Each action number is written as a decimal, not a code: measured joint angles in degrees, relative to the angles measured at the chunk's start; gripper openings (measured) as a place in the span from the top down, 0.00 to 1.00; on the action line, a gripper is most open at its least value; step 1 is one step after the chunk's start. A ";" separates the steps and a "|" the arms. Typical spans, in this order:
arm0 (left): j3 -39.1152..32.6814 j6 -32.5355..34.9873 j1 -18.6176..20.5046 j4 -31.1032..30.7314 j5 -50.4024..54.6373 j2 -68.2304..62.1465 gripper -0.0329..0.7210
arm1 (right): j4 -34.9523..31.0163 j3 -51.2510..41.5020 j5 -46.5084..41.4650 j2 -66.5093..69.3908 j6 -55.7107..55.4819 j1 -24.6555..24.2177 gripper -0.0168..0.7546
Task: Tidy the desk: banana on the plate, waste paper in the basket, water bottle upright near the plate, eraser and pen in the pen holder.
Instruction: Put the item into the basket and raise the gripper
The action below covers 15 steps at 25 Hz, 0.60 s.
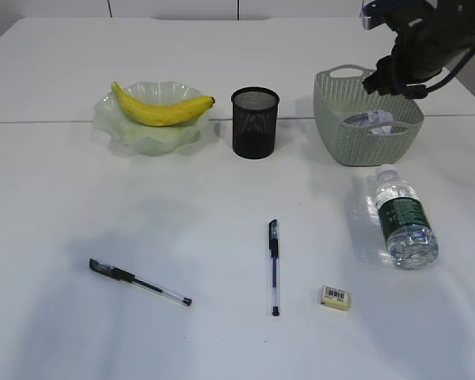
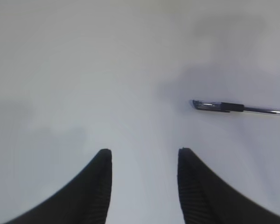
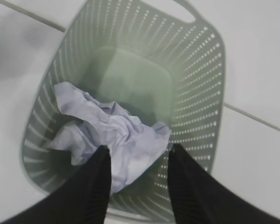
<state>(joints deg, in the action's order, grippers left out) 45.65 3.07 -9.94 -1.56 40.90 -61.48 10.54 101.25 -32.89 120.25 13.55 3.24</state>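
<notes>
Crumpled waste paper (image 3: 107,133) is seen lying inside the green basket (image 3: 200,84) at far right — the right gripper (image 3: 137,161) is held above it, jaws parted and empty. A banana (image 1: 162,109) is set on the plate (image 1: 111,127); the water bottle (image 1: 404,218) lies on its side. The left gripper (image 2: 144,161) is held open near a pen (image 2: 233,108).

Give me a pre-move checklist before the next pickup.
1. Waste paper in the basket: ok.
2. Right gripper fingers apart, holding nothing: ok.
3. Banana on the plate: ok.
4. Water bottle upright: not ok, lying on its side.
5. Eraser and two pens in the pen holder: not ok, all on the table.
6. Left gripper open, empty: ok.
</notes>
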 joint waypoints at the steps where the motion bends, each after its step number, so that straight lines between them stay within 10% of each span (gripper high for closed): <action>1: 0.00 0.00 0.00 0.31 0.00 0.00 0.52 | -0.25 0.00 -0.99 -0.67 -0.10 0.00 0.58; 15: 0.00 0.00 0.00 1.88 3.65 0.00 0.51 | -9.82 0.12 -16.26 -7.10 0.40 0.00 0.53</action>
<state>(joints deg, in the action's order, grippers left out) 45.65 3.07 -9.94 0.32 44.55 -61.48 0.72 101.38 -49.15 113.15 13.95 3.24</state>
